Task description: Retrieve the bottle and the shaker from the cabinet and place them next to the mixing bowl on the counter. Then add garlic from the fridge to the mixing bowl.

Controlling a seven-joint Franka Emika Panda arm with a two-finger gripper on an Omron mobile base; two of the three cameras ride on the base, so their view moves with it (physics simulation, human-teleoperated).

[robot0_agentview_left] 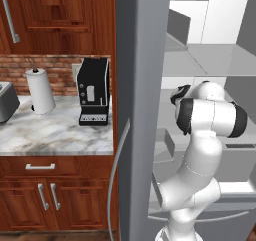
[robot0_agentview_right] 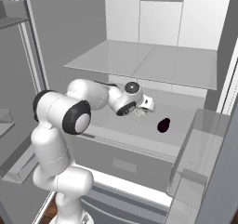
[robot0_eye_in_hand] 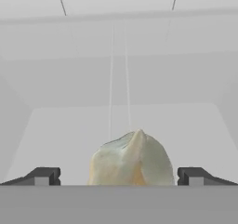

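Fingers (robot0_eye_in_hand: 44,176) standing wide apart, one dark tip at each side of the hand view, nothing clamped between them. Gripper (robot0_eye_in_hand: 119,177) is framing the garlic (robot0_eye_in_hand: 132,159), which is sitting in the gap between the tips, clear of both as far as the view shows. Garlic is showing as a pale off-white lump with a pointed top, resting on a white-grey shelf (robot0_eye_in_hand: 69,135) inside the fridge (robot0_agentview_right: 65,28), with the pale back wall rising behind it.

In the right base view the gripper (robot0_agentview_right: 145,104) is reaching over the same shelf (robot0_agentview_right: 181,118), the arm (robot0_agentview_right: 62,114) bending in from the lower left. A small dark blob (robot0_agentview_right: 163,125) is lying on the shelf just beside the hand; cannot tell what it is. A glass shelf (robot0_agentview_right: 144,60) is hanging above, a drawer front sitting below.

In the left base view the arm (robot0_agentview_left: 205,135) is leaning into the open fridge, past the grey fridge door (robot0_agentview_left: 142,110) with its long curved handle (robot0_agentview_left: 116,175). Left of the door the counter (robot0_agentview_left: 55,132) is carrying a black coffee machine (robot0_agentview_left: 94,91), a white paper towel roll (robot0_agentview_left: 40,91) and the edge of a grey toaster (robot0_agentview_left: 7,101). Reddish-brown cabinet (robot0_agentview_left: 55,17) is hanging above the brick backsplash, low wooden drawers sitting under the counter.
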